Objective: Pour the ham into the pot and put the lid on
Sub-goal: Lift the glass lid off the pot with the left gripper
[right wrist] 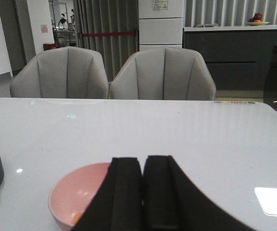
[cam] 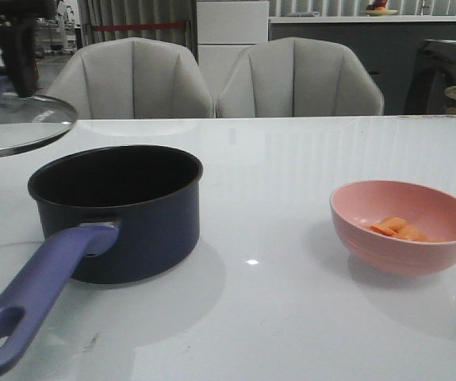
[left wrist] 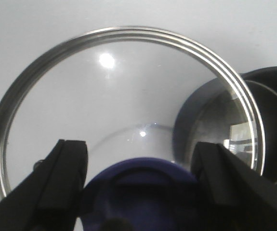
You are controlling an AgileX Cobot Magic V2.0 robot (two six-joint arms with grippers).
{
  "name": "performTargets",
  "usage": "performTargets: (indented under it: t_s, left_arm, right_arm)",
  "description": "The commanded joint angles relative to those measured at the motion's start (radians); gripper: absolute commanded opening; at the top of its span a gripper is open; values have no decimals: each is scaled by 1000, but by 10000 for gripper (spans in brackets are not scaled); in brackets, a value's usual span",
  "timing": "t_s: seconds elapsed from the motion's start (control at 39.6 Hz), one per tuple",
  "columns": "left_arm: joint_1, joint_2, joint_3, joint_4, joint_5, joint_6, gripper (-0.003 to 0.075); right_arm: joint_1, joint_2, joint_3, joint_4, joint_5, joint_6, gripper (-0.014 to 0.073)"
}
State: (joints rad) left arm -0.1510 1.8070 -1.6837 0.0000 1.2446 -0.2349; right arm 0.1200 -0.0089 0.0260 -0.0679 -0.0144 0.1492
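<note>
Front view, white counter (cam: 291, 159) carrying an uncovered navy pot (cam: 116, 210) at left, glass lid (cam: 17, 123) held aloft beside it, left tool (left wrist: 140, 192) clenched on its blue knob (left wrist: 143, 185), pink bowl (cam: 404, 225) at right holding ham (cam: 398, 229), right tool (right wrist: 143, 192) clenched empty above the bowl.

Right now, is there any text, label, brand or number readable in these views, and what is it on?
No text is legible.
Paper sign on the white cabinet: too small and blurred.
Pink notice on the far wall: blurred.
Lid, pot, pink bowl: no readable marking visible.
</note>
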Motion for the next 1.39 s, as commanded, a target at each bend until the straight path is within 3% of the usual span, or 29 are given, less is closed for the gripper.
performTargets:
  t_s: [0.0, 0.28, 0.48, 0.76, 1.11, 1.24, 1.36]
  left_arm:
    - [54, -87, 16, 0, 41, 14, 208]
    - [153, -103, 141, 0, -48, 35, 208]
    - [172, -103, 301, 0, -224, 35, 203]
    - [205, -101, 490, 0, -446, 35, 125]
    - [248, -93, 556, -82, -551, 70, 130]
    - [248, -88, 556, -91, -547, 84, 212]
    - [246, -65, 556, -112, -518, 117, 428]
  right_arm:
    - [-5, -20, 10, -11, -77, -3, 136]
    - [-5, -20, 10, -11, -77, -3, 136]
    - [-5, -20, 10, -11, -77, -3, 136]
    - [-5, -20, 10, -11, -77, -3, 136]
    - [-5, -20, 10, -11, -77, -3, 136]
    - [-5, -20, 10, -11, -77, -3, 136]
    - [-5, -20, 10, -11, -77, -3, 136]
